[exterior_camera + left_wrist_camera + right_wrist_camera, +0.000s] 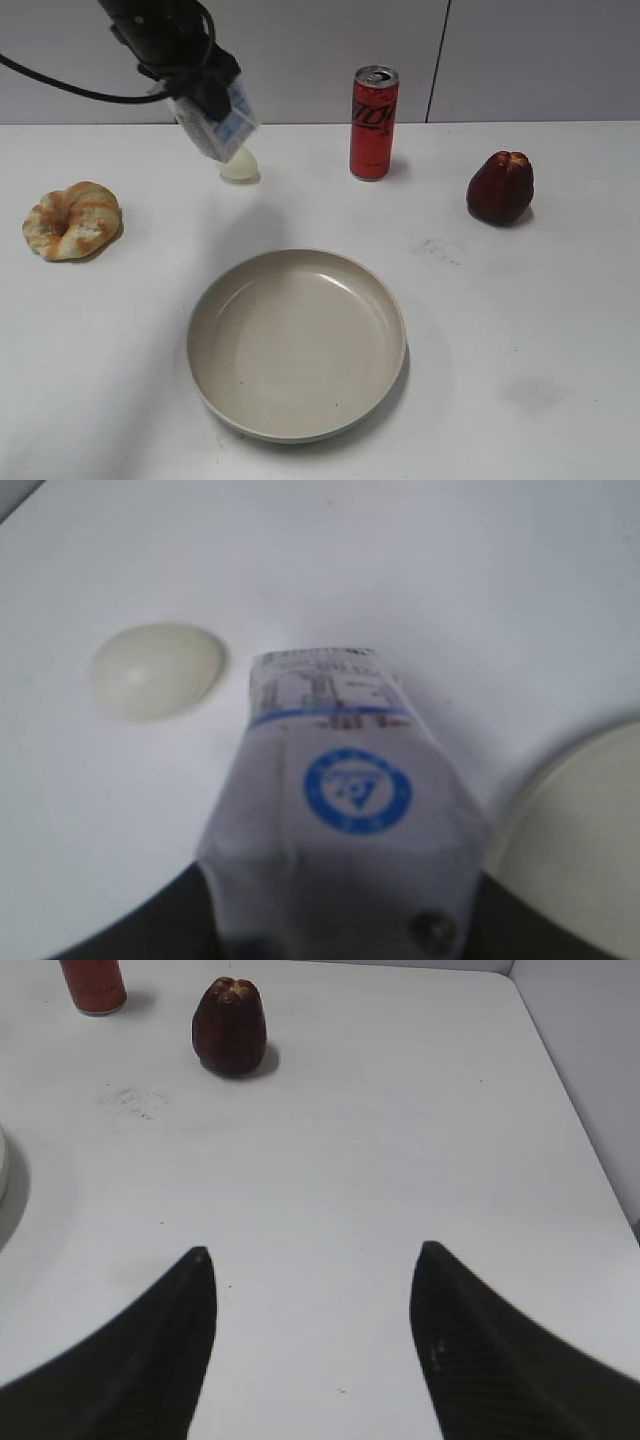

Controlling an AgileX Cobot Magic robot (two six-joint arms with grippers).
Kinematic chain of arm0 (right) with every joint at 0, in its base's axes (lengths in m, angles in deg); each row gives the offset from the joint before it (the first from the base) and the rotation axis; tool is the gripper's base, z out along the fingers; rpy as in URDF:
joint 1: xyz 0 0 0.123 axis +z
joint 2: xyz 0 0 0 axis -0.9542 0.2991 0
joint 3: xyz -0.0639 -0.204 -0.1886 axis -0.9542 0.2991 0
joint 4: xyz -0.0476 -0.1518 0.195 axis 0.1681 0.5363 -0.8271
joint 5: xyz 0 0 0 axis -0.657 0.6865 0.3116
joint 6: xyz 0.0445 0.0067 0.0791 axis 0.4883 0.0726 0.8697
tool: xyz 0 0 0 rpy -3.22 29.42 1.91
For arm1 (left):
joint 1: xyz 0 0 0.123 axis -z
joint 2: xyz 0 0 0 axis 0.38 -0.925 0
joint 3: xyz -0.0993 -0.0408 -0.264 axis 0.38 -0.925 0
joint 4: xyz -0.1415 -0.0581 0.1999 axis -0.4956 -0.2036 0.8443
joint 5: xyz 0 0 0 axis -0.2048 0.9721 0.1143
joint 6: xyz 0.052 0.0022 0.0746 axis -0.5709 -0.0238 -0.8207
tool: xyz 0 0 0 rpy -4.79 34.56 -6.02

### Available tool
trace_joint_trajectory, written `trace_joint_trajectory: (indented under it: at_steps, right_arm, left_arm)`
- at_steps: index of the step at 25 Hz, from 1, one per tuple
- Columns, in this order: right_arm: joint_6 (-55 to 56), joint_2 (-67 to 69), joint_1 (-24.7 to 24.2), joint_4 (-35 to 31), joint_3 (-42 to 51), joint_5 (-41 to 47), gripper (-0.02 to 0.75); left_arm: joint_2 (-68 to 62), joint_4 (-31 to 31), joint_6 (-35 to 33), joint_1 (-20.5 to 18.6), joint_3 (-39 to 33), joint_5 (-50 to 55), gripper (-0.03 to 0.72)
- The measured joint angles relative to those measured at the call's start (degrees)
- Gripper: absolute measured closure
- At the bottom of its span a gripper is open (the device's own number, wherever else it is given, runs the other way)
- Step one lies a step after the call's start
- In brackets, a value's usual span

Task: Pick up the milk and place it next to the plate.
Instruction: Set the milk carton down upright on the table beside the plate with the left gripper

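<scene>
The milk [222, 128], a small white-and-blue carton, hangs tilted above the back of the white bench [520, 300], clamped in the left tool [205, 95], whose jaws are closed on its upper end. In the left wrist view the carton [335, 810] fills the frame, with a pale, egg-like object [155, 670] on the bench beyond it and the plate's rim [580, 850] at the lower right. The pick appears done and the carry is in hand. The next move calls for bringing the carton toward the beige plate [297, 345] and setting it upright on bare bench just beside the rim, not inside it. The plate holds nothing. The right tool [310, 1280] is wide open and empty, hovering over bare bench. A red can [373, 122], a dark red fruit [500, 187] and a pastry [72, 220] stand well apart.
</scene>
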Motion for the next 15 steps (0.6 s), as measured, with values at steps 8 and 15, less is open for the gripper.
trace_joint_trajectory:
  at_steps: [8, 15]
  right_arm:
    - [0.0, 0.0, 0.0, 0.0, 0.0, 0.0, 0.271]
    - [0.0, 0.0, 0.0, 0.0, 0.0, 0.0, 0.271]
  left_arm:
    - [-4.9, -3.3, -10.4, 1.5, 0.4, -1.9, 0.409]
    - [-5.4, -6.8, -18.5, 1.6, 0.4, 0.4, 0.409]
